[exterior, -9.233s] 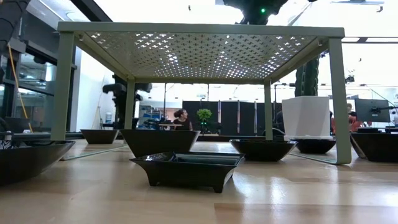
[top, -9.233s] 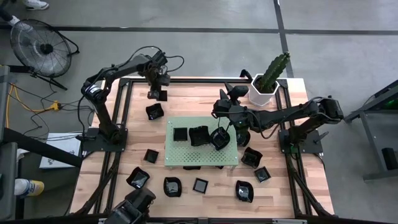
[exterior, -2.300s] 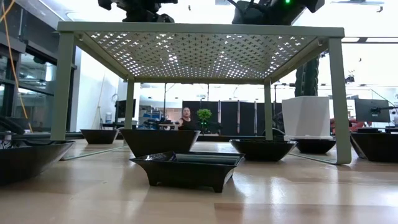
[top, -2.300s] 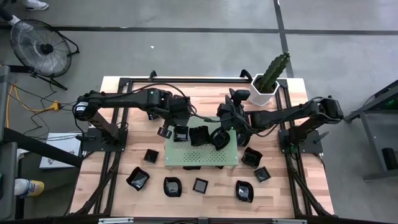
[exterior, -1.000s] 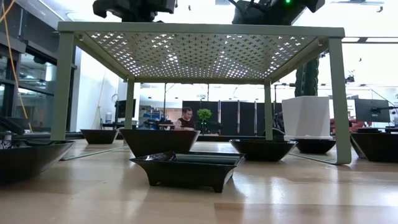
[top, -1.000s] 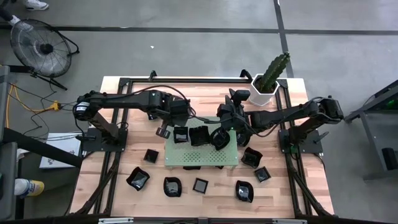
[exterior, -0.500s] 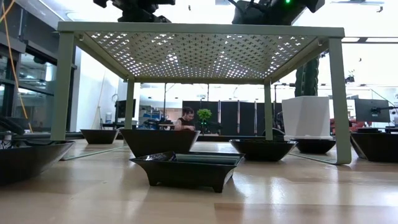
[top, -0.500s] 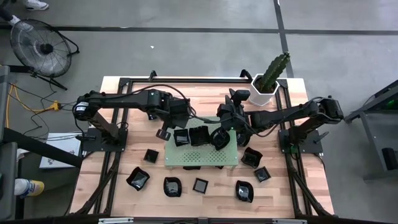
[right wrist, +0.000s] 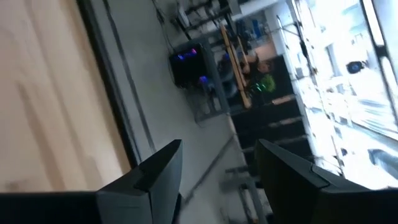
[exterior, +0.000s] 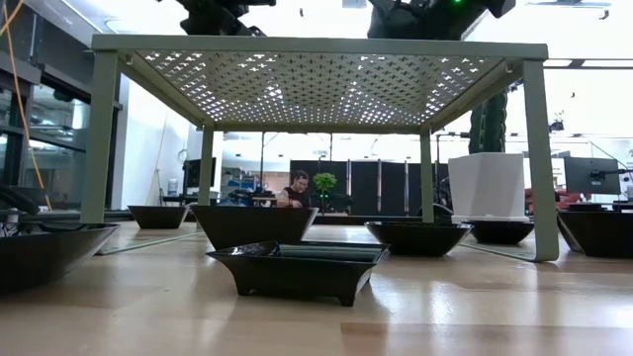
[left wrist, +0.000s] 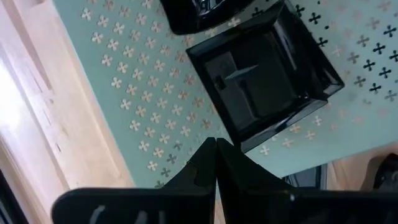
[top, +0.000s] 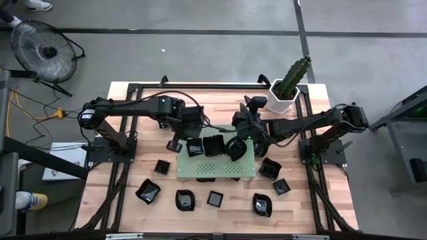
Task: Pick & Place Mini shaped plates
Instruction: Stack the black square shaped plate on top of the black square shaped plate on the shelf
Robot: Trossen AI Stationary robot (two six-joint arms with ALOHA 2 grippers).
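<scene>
Even, bright light falls from above on the desk (top: 140,175), with short soft shadows. At desk height, white windows blow out behind the board (exterior: 316,47) (its underside dim), and the wood gleams. The right wrist view is smeared with blur; bright windows glare.

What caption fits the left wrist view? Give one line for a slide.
Left gripper, fingers shut and empty, above a square black dish resting on the green perforated board.
</scene>
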